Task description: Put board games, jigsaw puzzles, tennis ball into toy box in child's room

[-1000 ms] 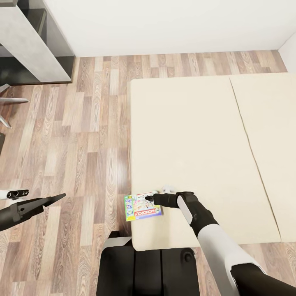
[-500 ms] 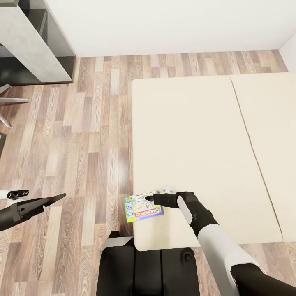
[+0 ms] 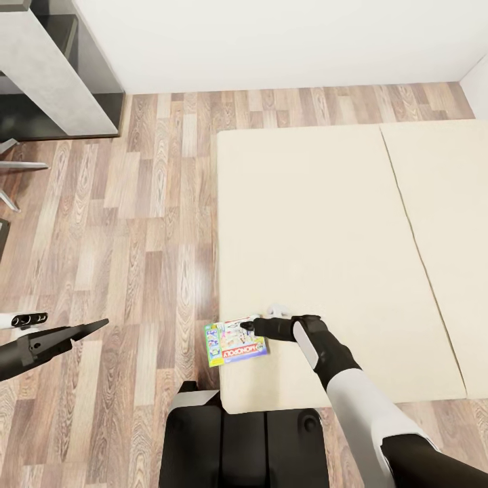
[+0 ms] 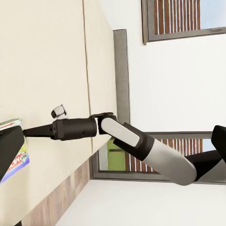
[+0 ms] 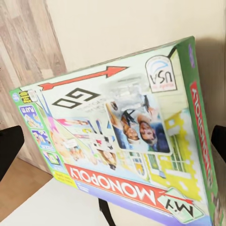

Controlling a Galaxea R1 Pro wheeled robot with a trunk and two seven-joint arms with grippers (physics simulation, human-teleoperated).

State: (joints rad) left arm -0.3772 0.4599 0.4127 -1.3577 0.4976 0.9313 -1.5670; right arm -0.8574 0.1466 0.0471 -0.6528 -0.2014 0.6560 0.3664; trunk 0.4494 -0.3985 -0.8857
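The My Monopoly board game is lying flat at the near left corner of the bed, its left end overhanging the mattress edge above the wood-plank floor. The right gripper is reaching over the box's far right part; in the right wrist view its fingers are standing spread to either side of the lid, clasping nothing. The left gripper is hanging over the floor to the left, jaws spread wide open and empty. Risk: a downward or leftward push on the overhanging box is likely to tip it off the mattress. A thin flat box is also offering little edge for the fingers, so a shallow pinch may slip
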